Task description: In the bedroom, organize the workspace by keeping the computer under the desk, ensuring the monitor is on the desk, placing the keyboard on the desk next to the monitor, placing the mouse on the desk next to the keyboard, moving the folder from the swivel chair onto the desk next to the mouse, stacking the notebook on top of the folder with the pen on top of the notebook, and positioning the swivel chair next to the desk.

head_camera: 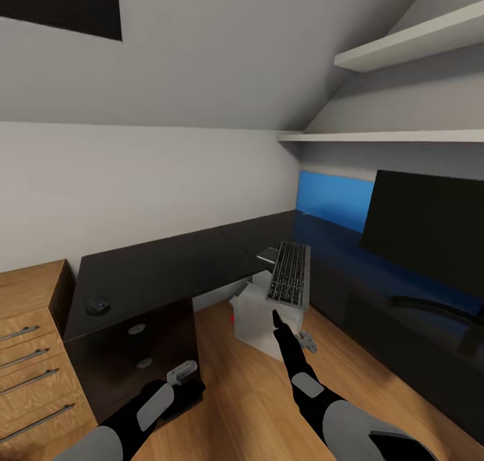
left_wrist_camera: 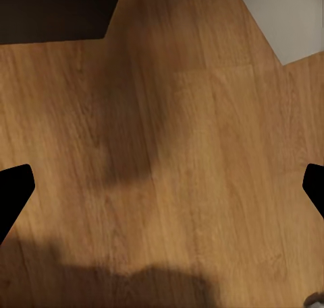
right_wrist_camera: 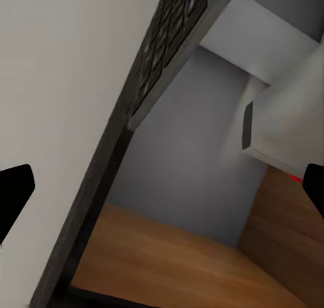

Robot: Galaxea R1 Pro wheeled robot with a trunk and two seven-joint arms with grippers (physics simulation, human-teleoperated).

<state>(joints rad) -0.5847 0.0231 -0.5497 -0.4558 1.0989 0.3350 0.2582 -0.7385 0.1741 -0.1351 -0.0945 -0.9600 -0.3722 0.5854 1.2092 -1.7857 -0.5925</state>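
Note:
The dark keyboard [head_camera: 290, 273] lies tilted, its far end on the black desk [head_camera: 168, 266] edge and its near end over the white computer [head_camera: 255, 316] under the desk. My right gripper [head_camera: 276, 317] is open just below the keyboard's near end, not holding it; in the right wrist view the keyboard [right_wrist_camera: 169, 38] and computer [right_wrist_camera: 283, 112] sit beyond the spread fingers [right_wrist_camera: 13, 190]. A black mouse [head_camera: 97, 306] rests on the desk's left end. The monitor [head_camera: 430, 236] stands on the desk's right wing. My left gripper [head_camera: 185, 379] hangs open over the floor [left_wrist_camera: 169, 153].
A wooden drawer chest [head_camera: 30, 353] stands left of the desk. The desk's black drawer unit [head_camera: 134, 353] is close to my left arm. White shelves [head_camera: 403, 44] hang above the monitor. Wooden floor [head_camera: 235, 394] lies between the desk's wings.

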